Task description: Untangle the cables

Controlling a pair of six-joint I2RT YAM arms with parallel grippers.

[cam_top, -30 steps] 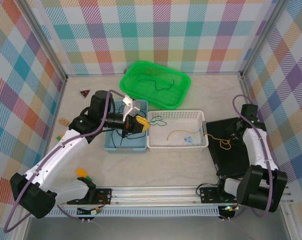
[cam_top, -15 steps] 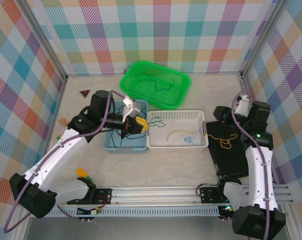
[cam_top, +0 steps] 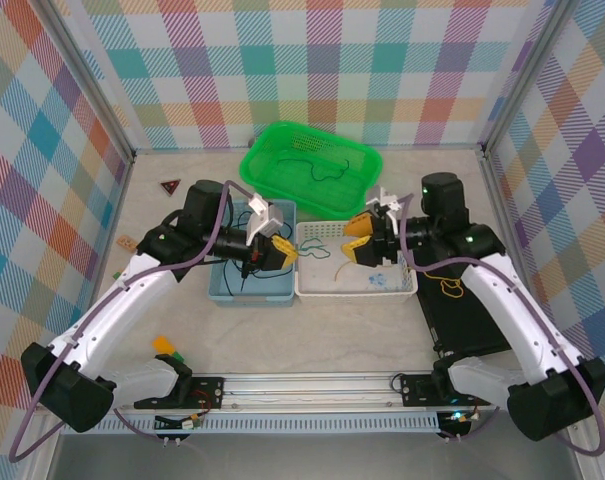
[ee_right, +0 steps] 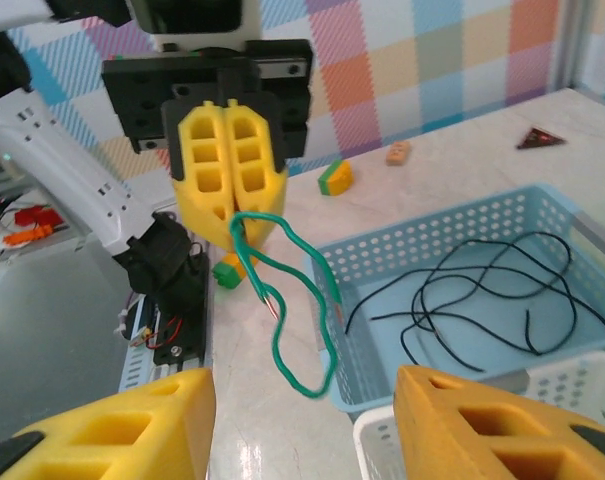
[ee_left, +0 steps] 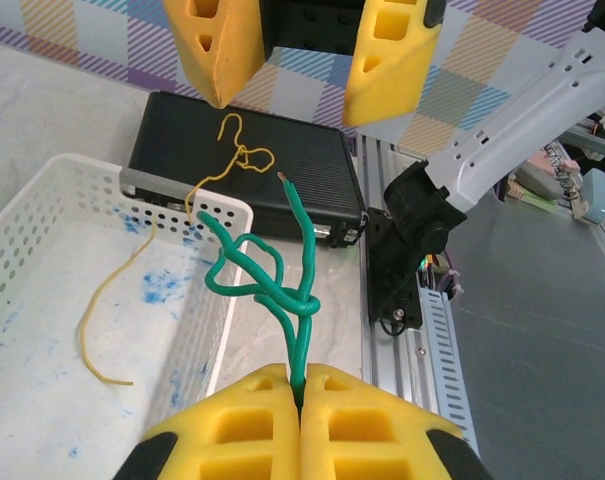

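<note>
Over the white basket (ee_left: 22,250), the clamped left gripper (ee_left: 300,376) holds a knotted, looped green cable (ee_left: 274,292); the right gripper (cam_top: 361,241) is part open, empty.

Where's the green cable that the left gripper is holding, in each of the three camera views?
Top external: the green cable is near the centre, just right of the left gripper.
Left wrist: lower centre, the green cable rises knotted from the left gripper at the bottom edge.
Right wrist: centre, the green cable hangs in a loop below the left gripper.
Shared landmark: the left gripper's yellow fingers, shut on the cable.
</note>
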